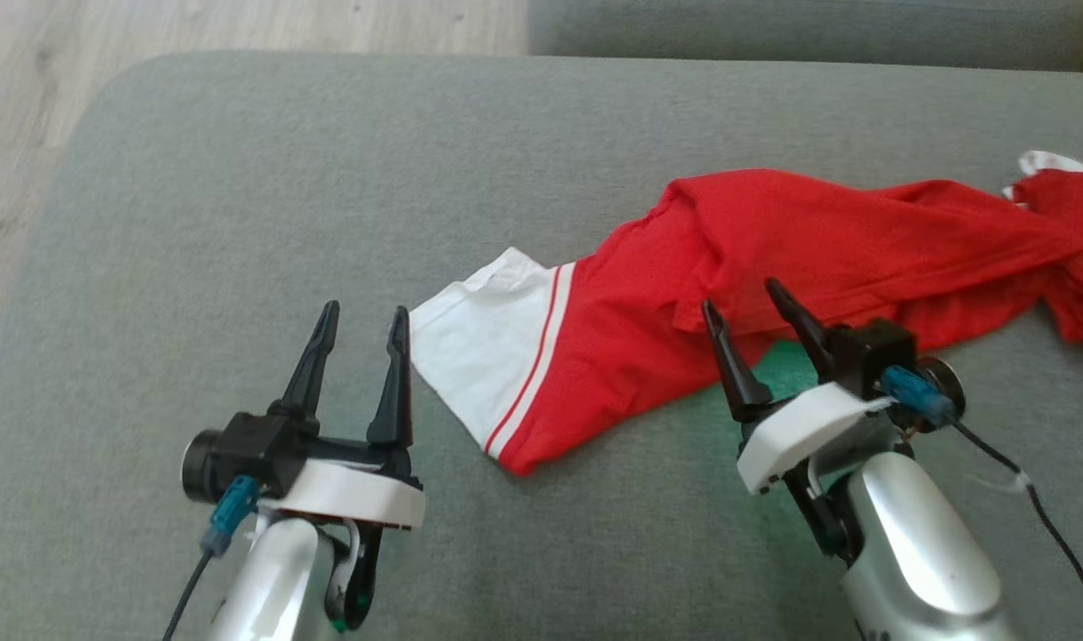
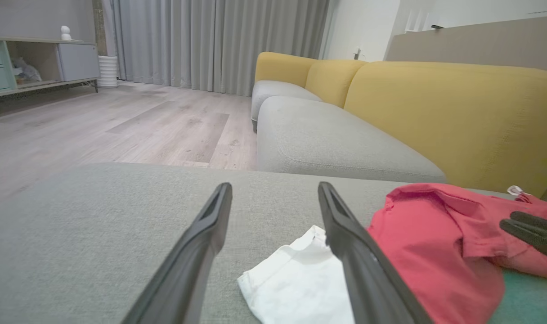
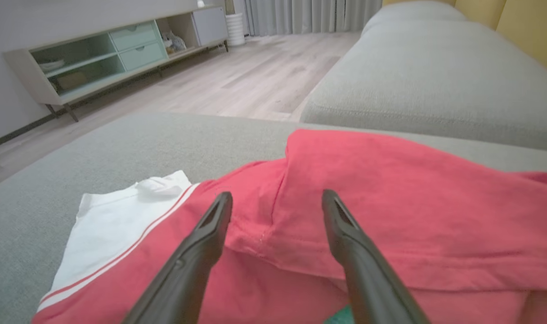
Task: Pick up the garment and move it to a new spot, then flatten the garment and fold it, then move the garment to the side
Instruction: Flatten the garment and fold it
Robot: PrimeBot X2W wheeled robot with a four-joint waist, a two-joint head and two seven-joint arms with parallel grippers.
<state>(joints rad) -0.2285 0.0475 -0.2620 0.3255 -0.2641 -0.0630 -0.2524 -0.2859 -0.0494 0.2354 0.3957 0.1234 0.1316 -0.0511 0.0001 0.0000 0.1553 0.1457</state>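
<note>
Low in the frame, left gripper (image 1: 365,310) waits wide open and empty beside the white sleeve (image 1: 479,329). Right gripper (image 1: 740,295), equally spread and empty, overlaps the crumpled red garment (image 1: 773,258) at centre-right of the grey cushion (image 1: 239,178), seemingly poised for pickup.

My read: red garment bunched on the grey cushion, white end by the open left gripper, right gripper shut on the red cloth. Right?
Not quite. The right gripper is open too: the right wrist view shows its fingers spread apart, clamping nothing. The rest stands: the garment lies bunched on the grey cushion, white end by the open left gripper.
</note>
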